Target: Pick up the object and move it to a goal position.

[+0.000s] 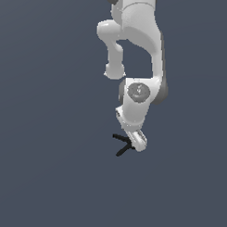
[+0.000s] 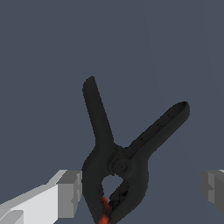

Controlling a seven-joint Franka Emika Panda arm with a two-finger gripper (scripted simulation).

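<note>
The object, a small black spring clamp [image 1: 122, 144] with two thin splayed handles, sits just to the exterior view's left of the white hand's lower end. In the wrist view the clamp [image 2: 116, 164] fills the middle, and an orange-red tip [image 2: 104, 209] shows at its jaw end. My gripper [image 2: 142, 191] is open, with one grey finger [image 2: 70, 193] close beside the clamp's body and the other fingertip [image 2: 213, 188] well apart from it. The clamp's jaw end lies between the fingers and the handles point away. In the exterior view the gripper [image 1: 136, 143] is low, its fingers mostly hidden.
Plain dark grey-blue ground [image 1: 48, 168] surrounds the clamp on all sides. The white arm [image 1: 136, 42] comes down from the top of the exterior view. No goal marker shows.
</note>
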